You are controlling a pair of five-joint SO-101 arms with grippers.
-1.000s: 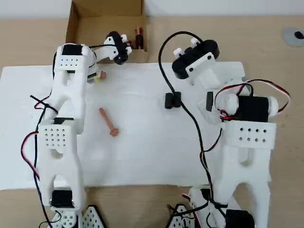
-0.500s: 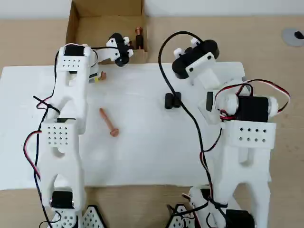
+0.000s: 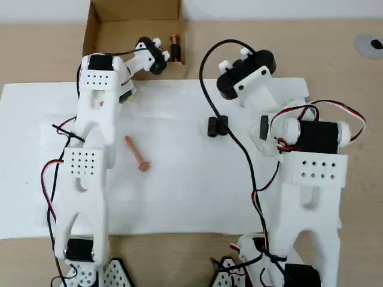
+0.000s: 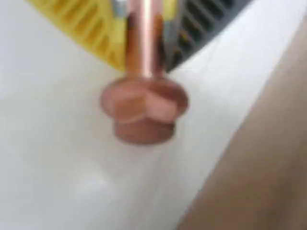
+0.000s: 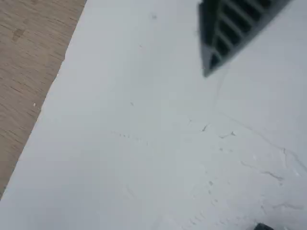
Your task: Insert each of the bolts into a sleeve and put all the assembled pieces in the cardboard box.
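My left fingers (image 4: 105, 43) are clamped on a copper bolt (image 4: 144, 96). One yellow finger and one black finger pinch the shank, and the hex head sticks out past the tips. Under the head is the white mat (image 4: 57, 158). A brown surface runs along one side of it, and I can't tell what that is.

High view: my left arm (image 3: 96, 119) stretches up the left part of the mat. Its far end sits at the front edge of the cardboard box (image 3: 91, 33), and a black wrist part reaches over the box's front right area. Inside the box, against the right wall, is one assembled piece (image 3: 175, 43), copper with a dark part. I can't tell whether it stands or lies.

A loose bolt (image 3: 136, 153) lies flat on the mat just right of my left arm. It is slanted, with the head at the end nearer my base. The black sleeves (image 3: 216, 127), which look like two touching side by side, sit on the mat between the arms, nearer the right one. A black cable (image 3: 201, 75) passes just beside them.

My right fingers (image 5: 230, 33) hang over the mat close to its edge with the wooden tabletop (image 5: 29, 57). I cannot tell whether they are wide or narrow. My right arm (image 3: 311, 173) stands on the right part of the mat. Its far end is near the mat's far edge, to the right of the box.
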